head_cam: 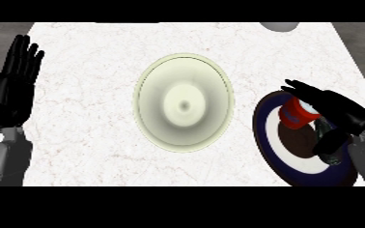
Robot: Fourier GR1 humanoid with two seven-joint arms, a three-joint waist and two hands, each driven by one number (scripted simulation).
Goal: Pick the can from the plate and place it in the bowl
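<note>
A red can (297,114) with a pale top stands on the dark blue and white plate (274,147) at the counter's right. My right hand (333,111) is over the plate; its fingers reach across the can's top and far side, and the thumb hangs near the plate's middle, to the can's lower right. The fingers look only partly curled round the can. A pale green bowl (185,102) sits in the counter's middle, left of the plate. My left hand (18,75) rests open at the left edge, fingers up.
A grey rounded object (279,26) shows at the counter's far edge, upper right. The white marble counter (92,140) spreads bare between the bowl and my left hand.
</note>
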